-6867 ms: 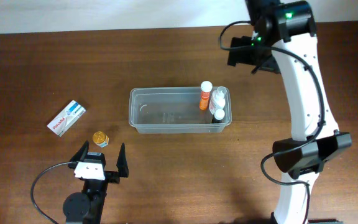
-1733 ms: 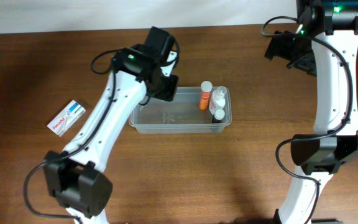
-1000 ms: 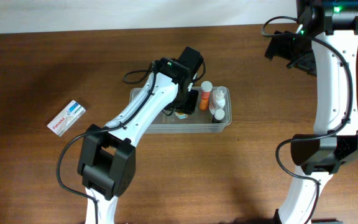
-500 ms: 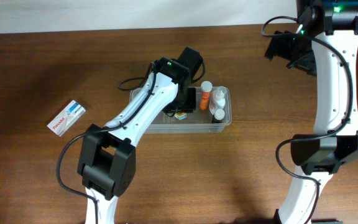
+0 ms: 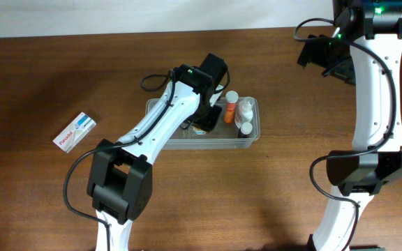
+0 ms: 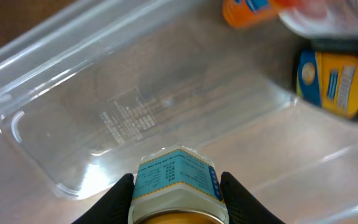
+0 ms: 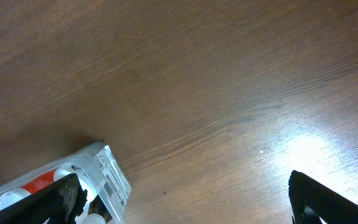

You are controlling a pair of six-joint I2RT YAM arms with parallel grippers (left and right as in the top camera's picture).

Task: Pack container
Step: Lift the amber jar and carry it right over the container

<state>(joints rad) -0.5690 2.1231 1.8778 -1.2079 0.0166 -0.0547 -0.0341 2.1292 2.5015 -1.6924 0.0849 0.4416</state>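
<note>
The container (image 5: 215,143) sits mid-table (image 5: 271,202), three bottles (image 5: 229,110) standing at its right end. The jar (image 6: 176,180), between the left gripper's (image 6: 176,190) fingers, is just left of them, inside the walls. The box (image 5: 75,132) lies well left of the container, the right gripper (image 5: 321,57) well behind and right.

The left gripper (image 6: 176,198) clasps a small jar (image 6: 176,179) with a blue-and-white label at 6 o'clock, black fingers (image 6: 118,199) on either side, over the container (image 6: 135,93) and its clear floor. An orange bottle (image 6: 253,11) sits at 1 o'clock, a blurred white bottle (image 6: 331,15) at 2, and a dark yellow-labelled bottle (image 6: 331,84) at 3.
</note>
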